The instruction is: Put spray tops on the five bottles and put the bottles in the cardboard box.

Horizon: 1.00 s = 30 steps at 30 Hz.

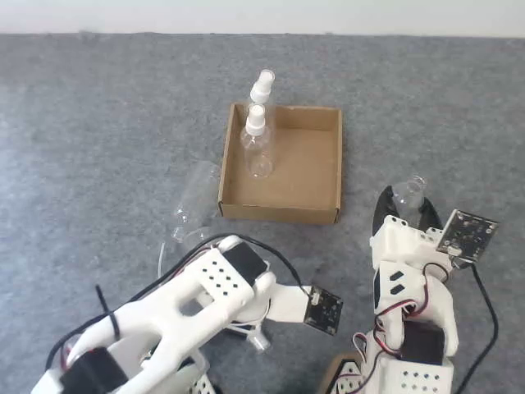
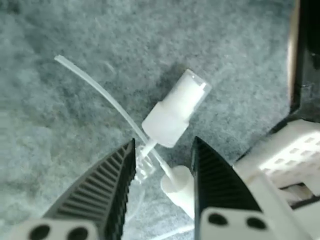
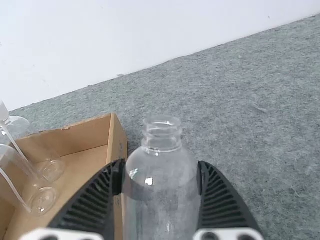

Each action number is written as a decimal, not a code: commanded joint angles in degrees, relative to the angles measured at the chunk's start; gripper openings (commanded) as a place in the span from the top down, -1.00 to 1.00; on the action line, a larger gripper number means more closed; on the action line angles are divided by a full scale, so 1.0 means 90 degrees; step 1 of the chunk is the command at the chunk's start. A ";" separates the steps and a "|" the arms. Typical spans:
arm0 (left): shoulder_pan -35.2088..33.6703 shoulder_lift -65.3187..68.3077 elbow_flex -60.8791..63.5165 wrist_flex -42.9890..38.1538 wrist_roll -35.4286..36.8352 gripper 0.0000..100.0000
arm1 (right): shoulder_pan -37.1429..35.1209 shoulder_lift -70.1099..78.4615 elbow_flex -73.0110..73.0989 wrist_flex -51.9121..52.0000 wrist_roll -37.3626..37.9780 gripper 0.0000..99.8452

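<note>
An uncapped clear bottle [image 3: 161,165] is held up off the grey carpet to the right of the cardboard box [image 1: 321,168], and my right gripper [image 3: 160,172] is shut on it [image 1: 409,195]. My left gripper [image 2: 163,145] is open, low over the carpet, with a white spray top [image 2: 175,114] and its thin tube lying just past the fingertips. A second spray top [image 2: 178,188] lies closer in between the fingers. One capped bottle [image 1: 257,141] stands in the box's far left corner. Another capped bottle [image 1: 262,85] stands at the box's far edge. A capless bottle [image 1: 195,194] lies left of the box.
The left arm [image 1: 205,297] reaches across the near left of the carpet, with cables trailing beside it. The right arm's base [image 1: 410,361] sits at the near right. Open carpet lies on the far left and far right.
</note>
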 commanded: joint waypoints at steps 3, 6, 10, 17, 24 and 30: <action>0.0029 0.0020 0.0366 -0.0674 -0.0049 0.67 | 0.0073 -0.0103 -0.0137 -0.0171 -0.0078 0.91; 0.0039 0.0020 0.0366 -0.0684 -0.0049 0.67 | 0.0073 -0.0103 -0.0137 -0.0171 -0.0078 0.91; 0.0293 0.0020 0.0523 -0.0860 -0.0049 0.67 | 0.0063 -0.0103 -0.0137 -0.0171 -0.0078 0.91; 0.0557 0.0010 0.0767 -0.1123 -0.0039 0.67 | 0.0054 -0.0103 -0.0127 -0.0171 -0.0078 0.91; 0.0586 0.0020 0.0874 -0.1162 -0.0039 0.80 | 0.0044 -0.0103 -0.0127 -0.0171 -0.0078 0.91; 0.0557 0.0010 0.0884 -0.1114 -0.0020 0.81 | 0.0054 -0.0103 -0.0127 -0.0171 -0.0078 0.91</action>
